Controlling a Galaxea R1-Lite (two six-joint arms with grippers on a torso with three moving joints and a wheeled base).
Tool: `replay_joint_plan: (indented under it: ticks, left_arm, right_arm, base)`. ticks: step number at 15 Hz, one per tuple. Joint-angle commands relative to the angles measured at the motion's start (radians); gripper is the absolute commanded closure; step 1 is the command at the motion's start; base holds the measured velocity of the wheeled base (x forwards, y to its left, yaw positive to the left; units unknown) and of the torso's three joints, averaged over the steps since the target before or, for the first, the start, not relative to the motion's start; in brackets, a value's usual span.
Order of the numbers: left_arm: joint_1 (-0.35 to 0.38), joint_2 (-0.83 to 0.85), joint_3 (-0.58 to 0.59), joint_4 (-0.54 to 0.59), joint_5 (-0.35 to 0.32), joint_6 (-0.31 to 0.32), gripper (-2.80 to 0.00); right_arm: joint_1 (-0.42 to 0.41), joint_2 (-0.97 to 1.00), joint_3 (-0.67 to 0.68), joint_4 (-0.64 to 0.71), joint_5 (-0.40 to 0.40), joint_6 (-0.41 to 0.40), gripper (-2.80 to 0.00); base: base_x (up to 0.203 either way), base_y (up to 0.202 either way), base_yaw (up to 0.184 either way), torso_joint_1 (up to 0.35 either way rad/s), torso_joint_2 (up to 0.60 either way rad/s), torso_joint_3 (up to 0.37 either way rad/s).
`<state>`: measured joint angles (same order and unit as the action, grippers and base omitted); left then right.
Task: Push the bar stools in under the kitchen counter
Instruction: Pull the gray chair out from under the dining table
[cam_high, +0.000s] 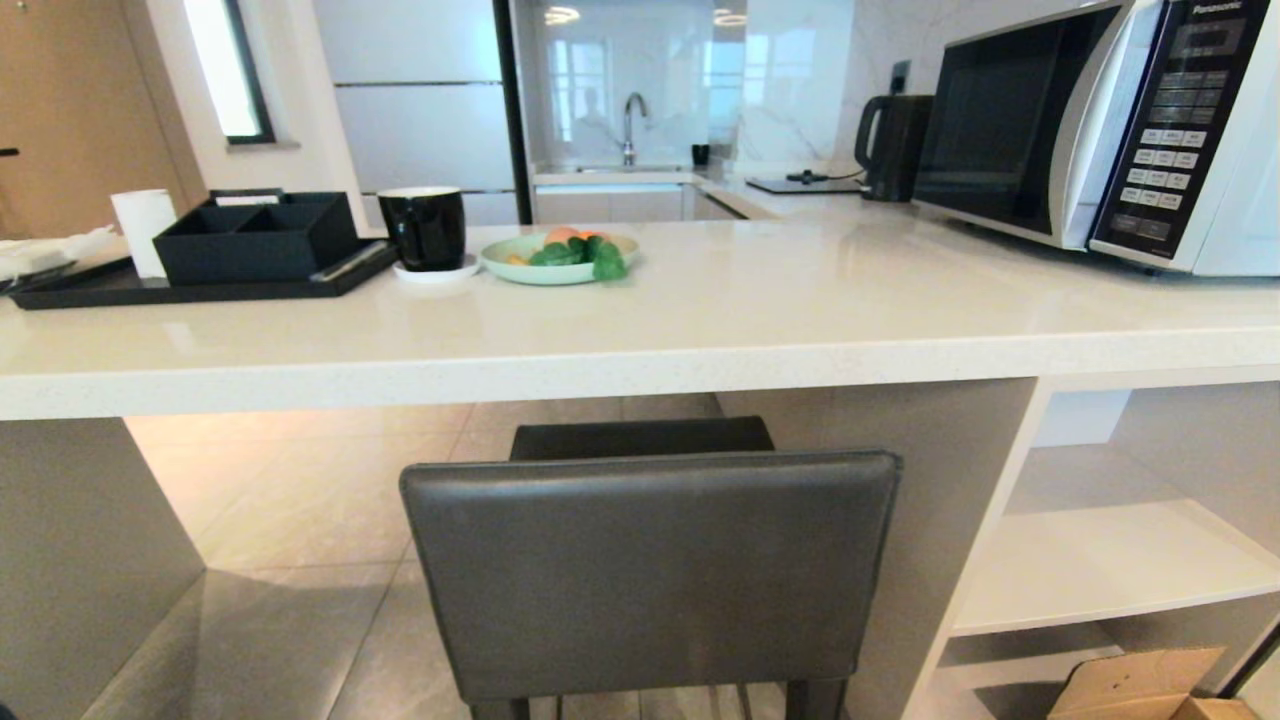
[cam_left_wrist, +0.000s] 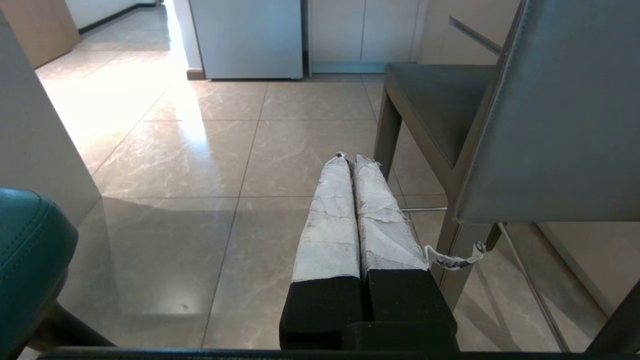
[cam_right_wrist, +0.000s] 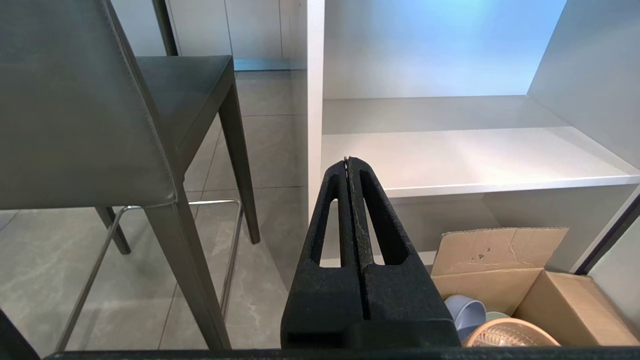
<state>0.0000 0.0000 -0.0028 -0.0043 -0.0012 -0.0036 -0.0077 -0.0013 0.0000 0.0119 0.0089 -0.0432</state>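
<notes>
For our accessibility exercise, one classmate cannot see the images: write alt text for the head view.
A grey leather bar stool stands at the off-white kitchen counter, its seat partly beneath the top and its square back outside the edge. On the counter sit a black tray, a black mug, a plate of vegetables and a microwave; white shelves lie at right.

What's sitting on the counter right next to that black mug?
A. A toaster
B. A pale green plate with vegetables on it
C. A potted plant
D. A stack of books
B: on the kitchen counter, a pale green plate holding leafy greens and something orange sits just beside the black mug.
</notes>
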Motion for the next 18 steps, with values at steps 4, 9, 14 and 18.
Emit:
replay_joint_plan:
  ticks: [4, 9, 14, 18]
  left_arm:
    - [0.0, 0.002, 0.0, 0.0, 0.001, -0.003, -2.8]
    - [0.0, 0.0, 0.0, 0.0, 0.0, -0.001, -2.8]
    - [0.0, 0.0, 0.0, 0.0, 0.0, -0.001, -2.8]
    - [0.002, 0.0, -0.004, 0.008, -0.007, 0.031, -2.8]
  right_arm:
    - [0.0, 0.0, 0.0, 0.0, 0.008, -0.004, -2.8]
    - [0.0, 0.0, 0.0, 0.0, 0.002, -0.001, -2.8]
    - [0.0, 0.0, 0.0, 0.0, 0.0, 0.005, -2.8]
    - [0.001, 0.0, 0.0, 0.0, 0.006, 0.003, -2.8]
  base:
    - [0.0, 0.0, 0.0, 0.0, 0.0, 0.0]
    - [0.0, 0.0, 0.0, 0.0, 0.0, 0.0]
    - [0.0, 0.0, 0.0, 0.0, 0.0, 0.0]
    - [0.0, 0.0, 0.0, 0.0, 0.0, 0.0]
